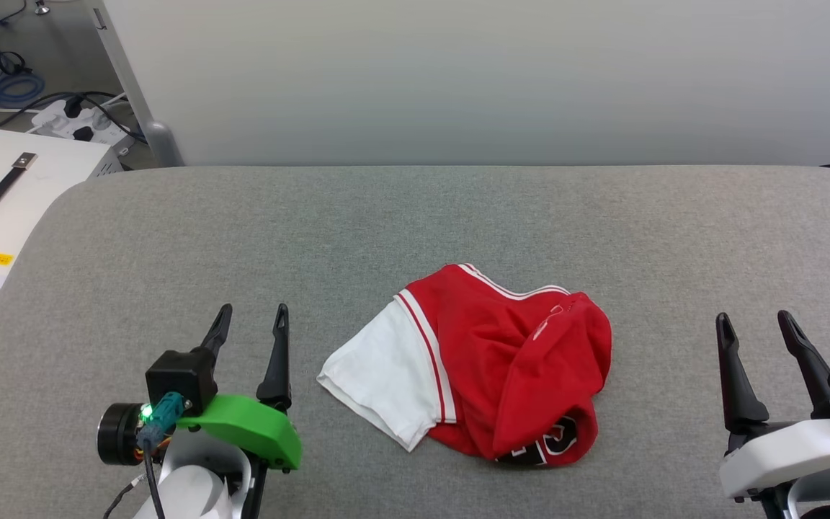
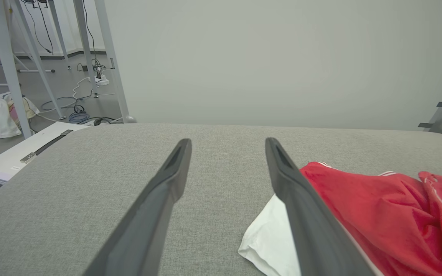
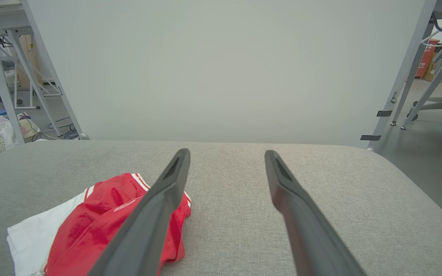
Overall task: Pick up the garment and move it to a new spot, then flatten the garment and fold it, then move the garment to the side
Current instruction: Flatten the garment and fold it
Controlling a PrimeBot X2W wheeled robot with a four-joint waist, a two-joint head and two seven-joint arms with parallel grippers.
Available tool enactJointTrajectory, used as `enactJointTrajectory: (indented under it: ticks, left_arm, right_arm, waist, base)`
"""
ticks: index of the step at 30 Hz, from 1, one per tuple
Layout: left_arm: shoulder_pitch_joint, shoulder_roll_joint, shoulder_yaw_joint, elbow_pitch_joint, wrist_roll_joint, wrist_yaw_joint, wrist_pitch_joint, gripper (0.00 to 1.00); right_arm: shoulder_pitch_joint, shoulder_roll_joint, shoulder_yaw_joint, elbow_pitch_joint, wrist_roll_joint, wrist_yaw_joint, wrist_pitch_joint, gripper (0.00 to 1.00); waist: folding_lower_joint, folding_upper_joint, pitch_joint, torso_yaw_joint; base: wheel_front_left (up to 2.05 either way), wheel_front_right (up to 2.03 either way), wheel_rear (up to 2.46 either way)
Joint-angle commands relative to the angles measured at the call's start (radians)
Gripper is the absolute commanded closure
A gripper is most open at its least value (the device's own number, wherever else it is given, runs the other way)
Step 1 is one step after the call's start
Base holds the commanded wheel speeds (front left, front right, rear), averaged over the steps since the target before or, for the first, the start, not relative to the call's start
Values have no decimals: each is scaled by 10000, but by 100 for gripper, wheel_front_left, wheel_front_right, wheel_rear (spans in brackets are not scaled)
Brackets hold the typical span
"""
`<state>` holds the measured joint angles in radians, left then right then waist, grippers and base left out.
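Two pincers hang over the grey desk (image 1: 415,216), and both are wide open with nothing in them. We see the left pincer (image 1: 253,310) and the right pincer (image 1: 753,317) with their fingers pointing toward the far edge of the desk. The garment (image 1: 487,360) lies on the desk between them, all bunched up and not flat. It touches neither pincer.

From the left pincer, the garment is off to its right side, about level with its fingers. The white sleeve (image 1: 379,375) is the part that comes closest, near that pincer's right finger. From the right pincer, the garment is off to its left side, with a wide strip of bare desk in between. So we think the left pincer is the nearer one.

The heap is longer from side to side than from front to back. Its long way runs from one pincer toward the other. The white end points at the left pincer and the red folded lump points at the right pincer. Black numerals (image 1: 555,440) peek out from under the red fold, on the edge nearest the pincers' wrists.

We think the pick-up has not begun. The next move looks like a reach inward to the middle, not straight ahead.
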<state>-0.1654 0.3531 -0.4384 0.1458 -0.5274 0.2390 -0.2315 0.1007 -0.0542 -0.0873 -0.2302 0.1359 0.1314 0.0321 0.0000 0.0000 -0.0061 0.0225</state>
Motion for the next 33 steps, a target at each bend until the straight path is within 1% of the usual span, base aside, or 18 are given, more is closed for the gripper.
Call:
enactJointTrajectory:
  ticks: [1,6,9,11,12,14,20,25,31,33]
  left_arm:
    - [123,78,0,-47,64,55,56,0]
    - [106,96,-52,-23,14,64,207,0]
    - [-30,147,-198,132,-21,9,654,0]
    - [-267,159,-391,316,-71,-95,1237,0]
    - [-416,165,-488,420,-101,-187,1509,0]
    - [-832,158,-794,777,-193,-448,2373,0]
    - [-2071,-95,-1366,1916,-569,-1044,4449,0]
    - [-2899,-183,-1724,2900,-757,-1465,5811,0]
    - [-3458,-61,-2306,3944,-655,-1822,7298,0]
    - [-3524,-31,-2576,4164,-658,-2040,7924,0]
  right_arm:
    - [47,15,9,-33,-77,-7,35,0]
    - [48,20,3,1,-75,-7,52,0]
    - [41,23,-27,-4,-61,-7,71,0]
    - [-2,25,-19,-26,-50,-7,81,0]
    - [-33,26,-3,-44,-47,-7,86,0]
    - [-136,28,55,-69,-22,-7,108,0]
    - [-453,1,149,4,94,-7,60,0]
    - [-667,-15,208,105,252,-7,-30,0]
    - [-877,-67,259,310,390,-7,-185,0]
    - [-925,-67,264,377,446,-7,-230,0]
  waist:
    - [0,0,5,1]
    - [0,0,-13,9]
    - [0,0,56,22]
    - [0,0,160,16]
    - [0,0,225,2]
    - [0,0,419,-57]
    - [0,0,1105,-340]
    - [0,0,1609,-670]
    - [0,0,2017,-1022]
    - [0,0,2098,-1100]
  base:
    - [0,0,0]
    - [0,0,0]
    - [0,0,0]
    - [0,0,0]
    - [0,0,0]
    - [0,0,0]
    - [0,0,0]
    - [0,0,0]
    - [0,0,0]
    - [0,0,0]
